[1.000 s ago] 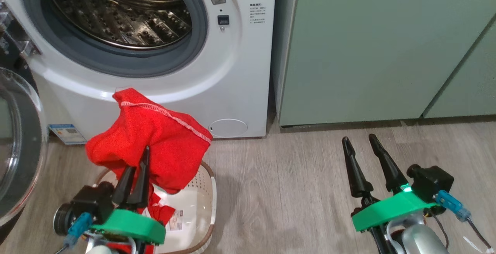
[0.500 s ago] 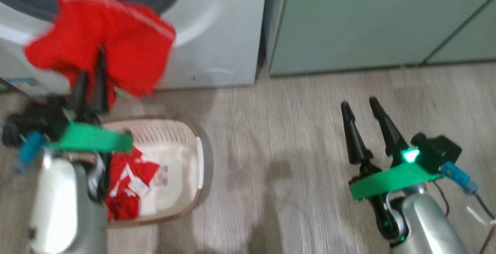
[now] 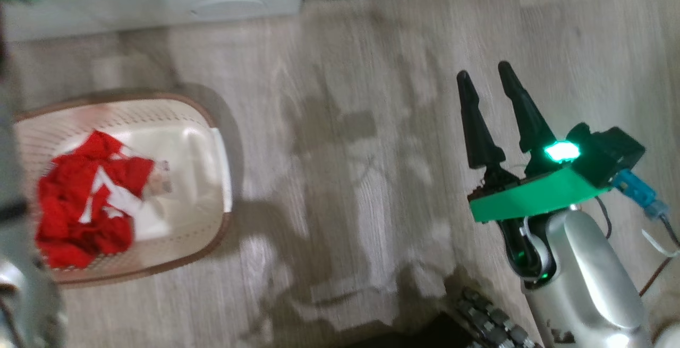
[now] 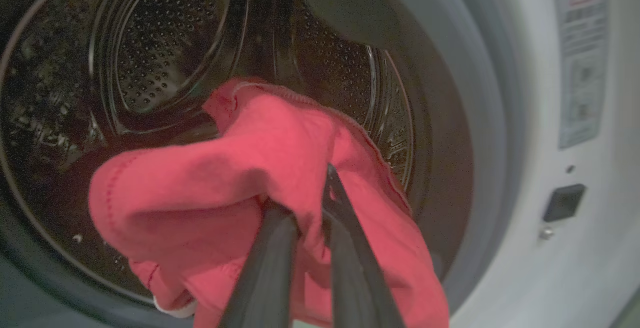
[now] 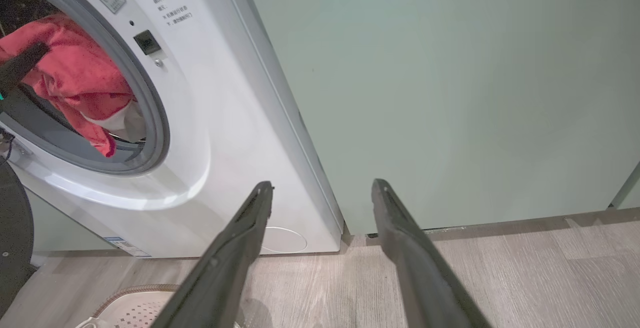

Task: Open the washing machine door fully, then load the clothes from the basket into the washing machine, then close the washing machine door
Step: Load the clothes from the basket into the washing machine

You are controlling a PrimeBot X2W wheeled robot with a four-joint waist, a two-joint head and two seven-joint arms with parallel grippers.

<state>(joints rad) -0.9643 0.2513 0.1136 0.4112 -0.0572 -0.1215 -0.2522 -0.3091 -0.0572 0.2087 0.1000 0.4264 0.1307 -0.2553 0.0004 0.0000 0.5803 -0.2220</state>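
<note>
Red garment (image 4: pixel 225 168) is clenched in the left gripper (image 4: pixel 302 193), bunched around its fingertips at the mouth of the washing machine (image 5: pixel 235 132), in front of the steel drum (image 4: pixel 165 57). More red-and-white clothes (image 3: pixel 79 210) lie in the basket (image 3: pixel 220 156) on the wood-look floor (image 3: pixel 345 125); the right gripper (image 3: pixel 482 70) hangs spread and empty over the floor, facing the pale green cabinet (image 5: pixel 450 92)
</note>
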